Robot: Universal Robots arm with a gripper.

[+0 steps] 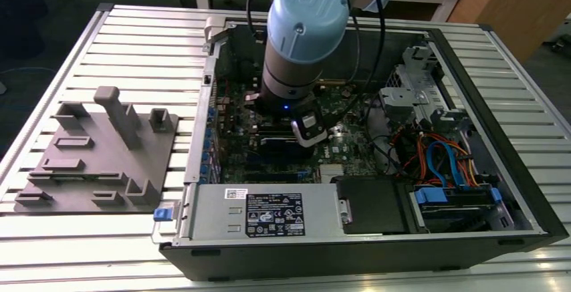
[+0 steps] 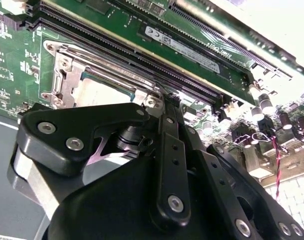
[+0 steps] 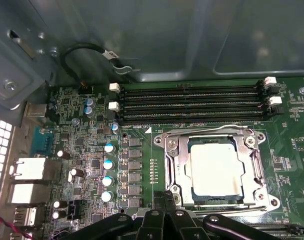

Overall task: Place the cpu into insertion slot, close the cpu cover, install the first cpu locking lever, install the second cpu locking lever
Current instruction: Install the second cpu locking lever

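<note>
1. You face a ribbed metal table (image 1: 134, 31) of pale slats.
2. An open computer case (image 1: 357, 252) lies on it, toward the exterior view's right.
3. A grey fixture plate (image 1: 98, 165) with upright blocks lies just beside the case, on the exterior view's left.

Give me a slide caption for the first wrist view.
The cpu seated in the insertion slot, cpu cover closed over it, gripper at the socket's edge.

Arm (image 1: 299, 45) upright, wrist pointing down — fingers (image 2: 164, 107) drawn together, holding nothing
</note>
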